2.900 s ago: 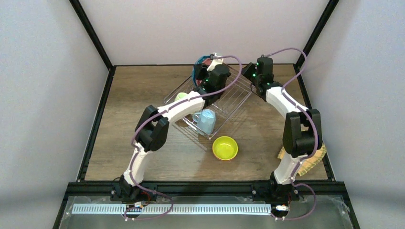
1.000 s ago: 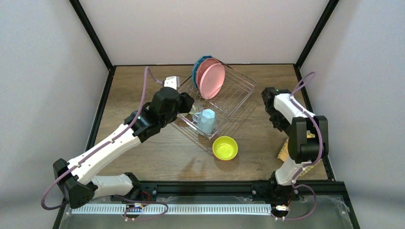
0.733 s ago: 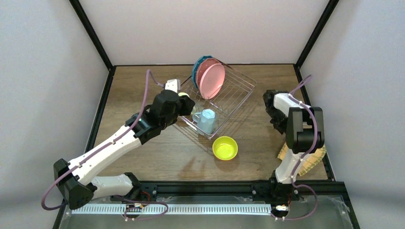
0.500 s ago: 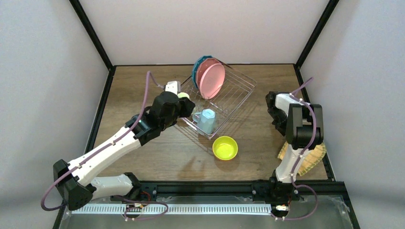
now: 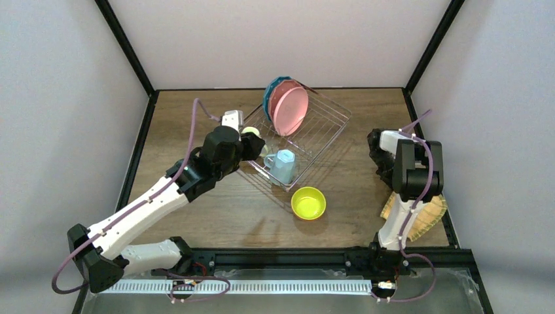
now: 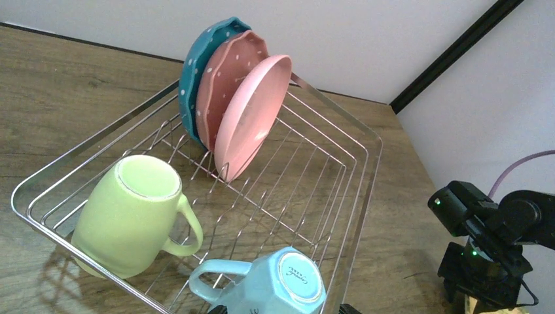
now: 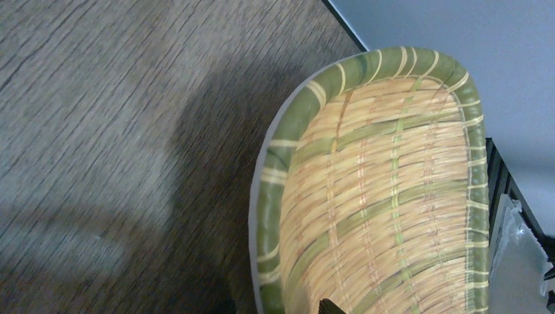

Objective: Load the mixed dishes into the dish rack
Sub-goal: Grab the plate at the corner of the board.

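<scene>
Our left pincer (image 6: 280, 308) gapes wide by the thin-wire rack (image 6: 366, 163). In the rack, glossy scalloped plates (image 6: 226, 98) stand on edge, with a green mug (image 6: 131, 216) and a faceted blue mug (image 6: 288, 284) nearby. Only the top view shows the lime bowl (image 5: 308, 203) on the wood-grain desk (image 5: 196, 118). Our right pincer (image 7: 275, 306) stands open astride the woven plate (image 7: 386, 196)'s green rim, at the desk's right edge.

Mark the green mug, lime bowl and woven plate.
green mug (image 6: 119, 227), left wrist view, its side wall.
lime bowl (image 5: 308, 203), top external view, its inside.
woven plate (image 7: 386, 196), right wrist view, its woven centre.
</scene>
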Motion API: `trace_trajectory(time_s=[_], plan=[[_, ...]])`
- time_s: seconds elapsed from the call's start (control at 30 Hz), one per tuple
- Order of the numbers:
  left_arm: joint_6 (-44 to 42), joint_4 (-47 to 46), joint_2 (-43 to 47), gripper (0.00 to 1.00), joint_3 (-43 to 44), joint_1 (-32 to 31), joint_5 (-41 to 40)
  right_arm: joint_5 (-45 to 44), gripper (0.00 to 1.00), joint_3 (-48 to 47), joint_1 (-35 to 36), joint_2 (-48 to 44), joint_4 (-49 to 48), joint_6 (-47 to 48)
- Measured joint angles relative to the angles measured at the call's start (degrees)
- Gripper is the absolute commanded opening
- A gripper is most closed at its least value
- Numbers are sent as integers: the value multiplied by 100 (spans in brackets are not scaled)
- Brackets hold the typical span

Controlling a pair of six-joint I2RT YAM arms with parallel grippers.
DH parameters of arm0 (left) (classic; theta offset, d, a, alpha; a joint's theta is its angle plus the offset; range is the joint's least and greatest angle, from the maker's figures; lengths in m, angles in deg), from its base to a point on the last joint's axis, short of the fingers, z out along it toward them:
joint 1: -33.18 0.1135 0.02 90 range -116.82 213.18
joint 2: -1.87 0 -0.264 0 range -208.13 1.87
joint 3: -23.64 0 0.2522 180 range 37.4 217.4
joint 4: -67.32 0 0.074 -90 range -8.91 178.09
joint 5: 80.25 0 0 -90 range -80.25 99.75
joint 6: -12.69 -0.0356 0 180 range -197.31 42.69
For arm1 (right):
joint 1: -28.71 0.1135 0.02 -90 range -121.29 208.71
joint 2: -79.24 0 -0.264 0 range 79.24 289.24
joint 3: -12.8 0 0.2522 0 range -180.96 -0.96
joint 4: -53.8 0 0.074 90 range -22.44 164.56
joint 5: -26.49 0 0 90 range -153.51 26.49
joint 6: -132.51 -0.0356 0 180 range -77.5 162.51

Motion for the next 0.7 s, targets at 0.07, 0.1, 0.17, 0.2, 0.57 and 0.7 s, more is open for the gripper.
trace_trajectory(time_s=[0.07, 0.1, 0.17, 0.2, 0.57, 0.7], plan=[[2, 9, 0, 97, 0, 9, -7, -15, 50, 22, -50, 7, -44, 50], [7, 15, 2, 97, 0, 13, -11, -20, 41, 35, -70, 7, -57, 85], [20, 20, 4, 97, 0, 17, -11, -31, 22, 90, -122, 9, -107, 127], [22, 22, 4, 97, 0, 17, -11, -66, 15, 116, -149, 9, -105, 179], [133, 122, 44, 97, -33, 22, -136, -378, 1, 334, -212, 0, 111, 520], [192, 212, 101, 97, -31, 22, -162, -310, 1, 372, -223, -160, 70, 616]])
